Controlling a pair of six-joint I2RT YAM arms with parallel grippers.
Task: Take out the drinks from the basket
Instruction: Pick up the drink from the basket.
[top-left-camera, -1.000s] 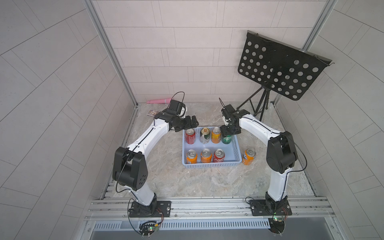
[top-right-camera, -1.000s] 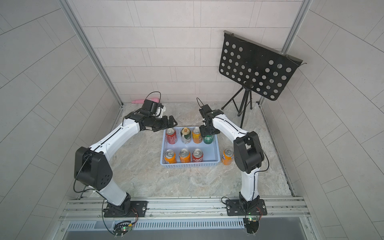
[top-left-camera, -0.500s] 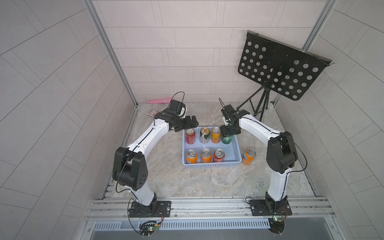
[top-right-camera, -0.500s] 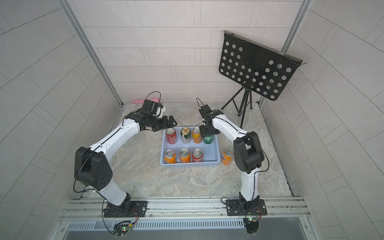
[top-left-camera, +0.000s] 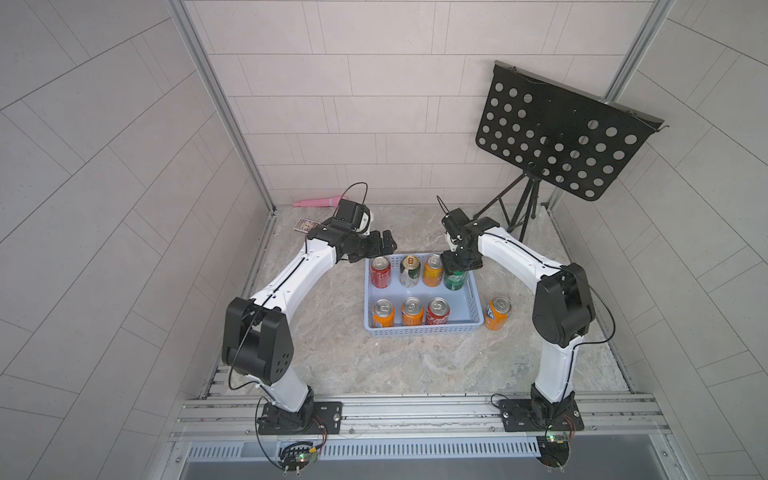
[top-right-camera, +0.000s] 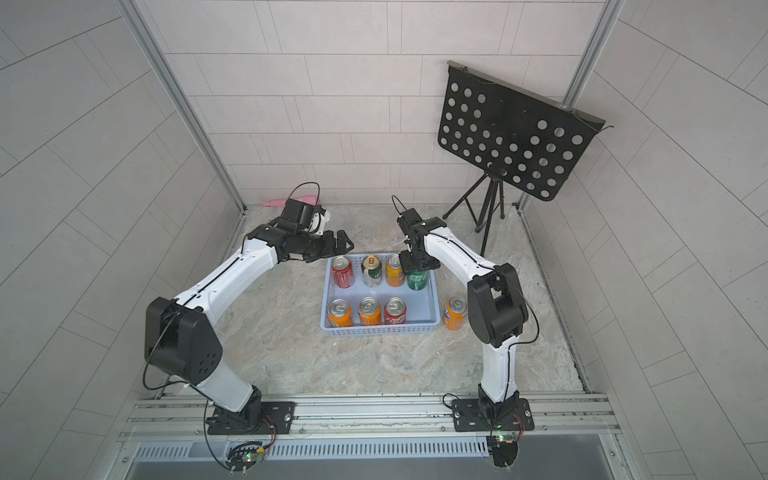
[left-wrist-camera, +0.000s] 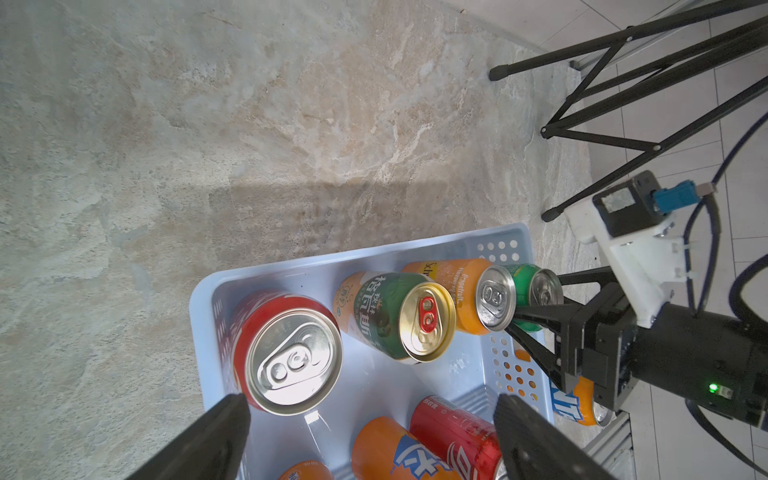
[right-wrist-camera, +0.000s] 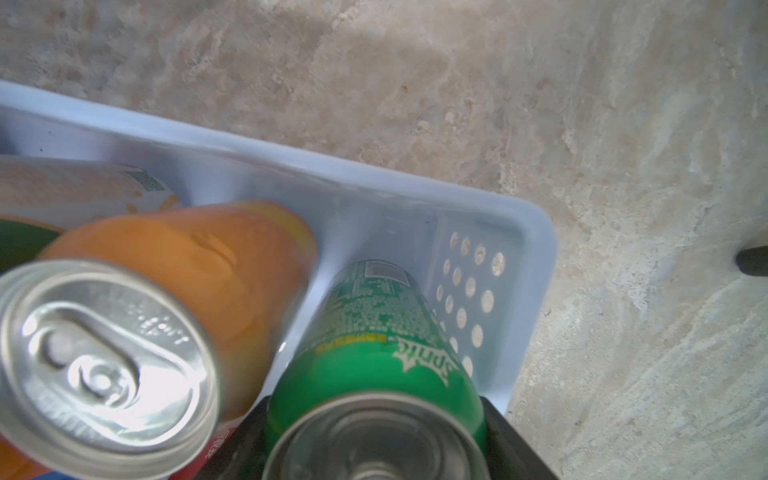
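The light-blue basket holds several upright drinks in both top views. Its back row has a red can, a white-and-green can with a gold top, an orange can and a green can. My right gripper is shut on the green can's top, in the basket's back right corner. The front row has two orange cans and a red one. My left gripper hangs open over the back left corner, near the red can.
One orange can stands on the table just right of the basket. A black music stand on tripod legs is at the back right. A pink object and a small card lie at the back left.
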